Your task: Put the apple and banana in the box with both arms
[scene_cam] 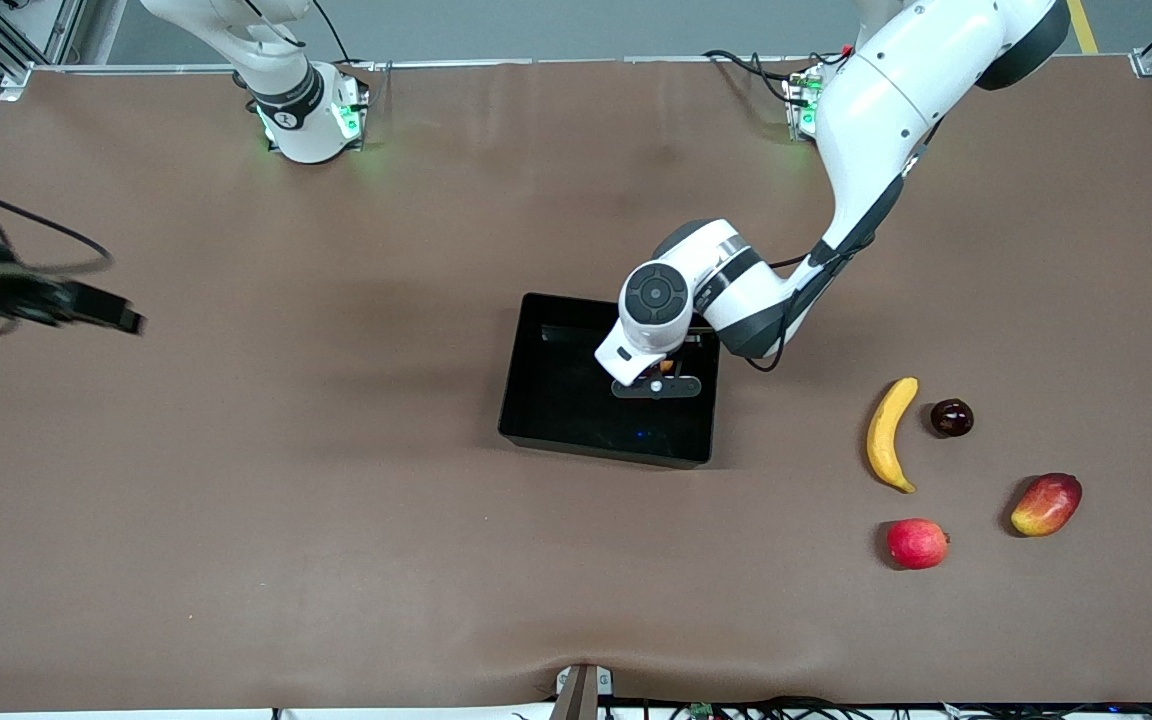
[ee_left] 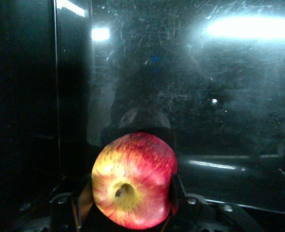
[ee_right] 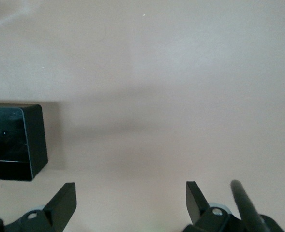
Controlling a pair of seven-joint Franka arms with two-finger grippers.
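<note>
Apple (ee_left: 134, 181) pinched in left gripper (scene_cam: 658, 381) over box (scene_cam: 556, 400), mid-table; release next. Right gripper (ee_right: 131, 205) waits open, empty, near right arm's table edge. Banana (scene_cam: 889, 433) remains.

The left arm reaches down, its left gripper (scene_cam: 658, 383) closed around a load. The right arm waits raised, with the right gripper (ee_right: 131, 205) spread wide.

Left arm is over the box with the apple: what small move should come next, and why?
Probably lower slightly and open the left gripper. It holds the apple over the black floor of the box, inside its walls. The banana lies on the table, and the right gripper waits open over bare table.
</note>
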